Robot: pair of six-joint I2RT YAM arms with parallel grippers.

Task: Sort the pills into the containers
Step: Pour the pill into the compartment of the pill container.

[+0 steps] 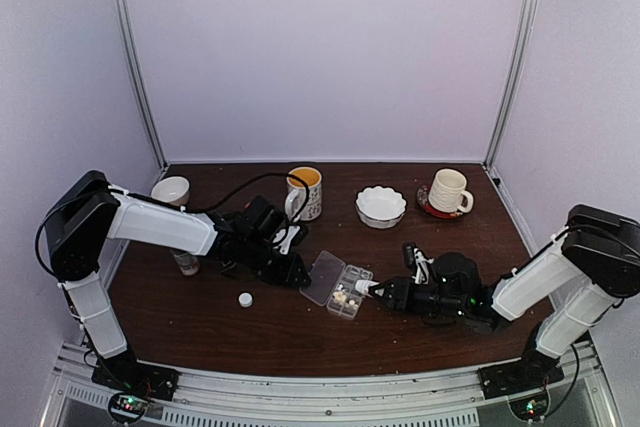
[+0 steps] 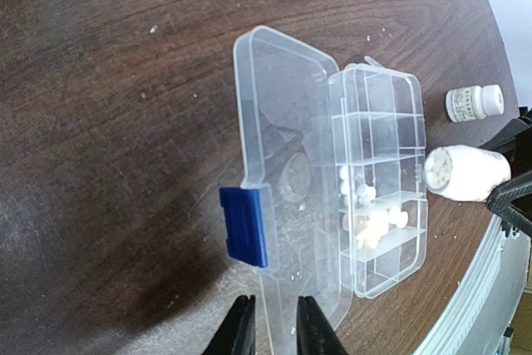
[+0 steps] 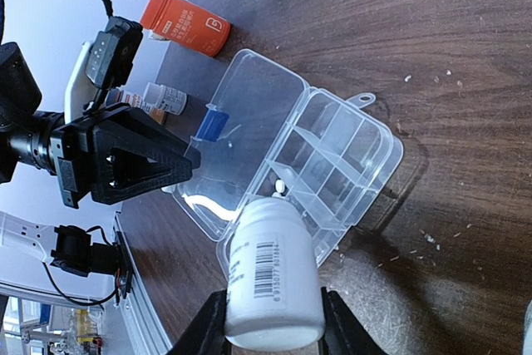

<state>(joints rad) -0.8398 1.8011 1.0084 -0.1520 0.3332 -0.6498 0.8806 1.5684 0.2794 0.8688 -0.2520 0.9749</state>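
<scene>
The main risk is a spill. The right tool (image 3: pixel 274 326) is clamped around a white bottle (image 3: pixel 273 276) held nearly level, its open mouth pointing at the organizer box (image 2: pixel 378 180). The mouth sits past the box's outer long wall, over the cells. A steeper tip could still send pills (image 2: pixel 371 224) over the wall onto the counter (image 2: pixel 100 122), or across the low dividers into the wrong compartments (image 2: pixel 376 135). The mouth is packed with whitish pellets, so they may jam and then drop all at once. A second risk is the box shifting. It looks light, and only the left tool (image 2: pixel 273 309) steadies it, its fingers drawn in narrowly on the free edge of the opened lid (image 2: pixel 278 122), on the side of the box away from the bottle. If that thin plastic slips out or flexes, a nudge from the bottle could slide or tilt the box. The lid lies open and flat beside the cells, with its blue latch (image 2: pixel 243 226) on its far edge from them. At least three cells, from the middle of the box's length towards its front end, hold whitish and yellowish pills. The rest look empty, as far as the clear plastic shows. A small white bottle (image 2: pixel 474 103), capped, is near the box on the right tool's side.
</scene>
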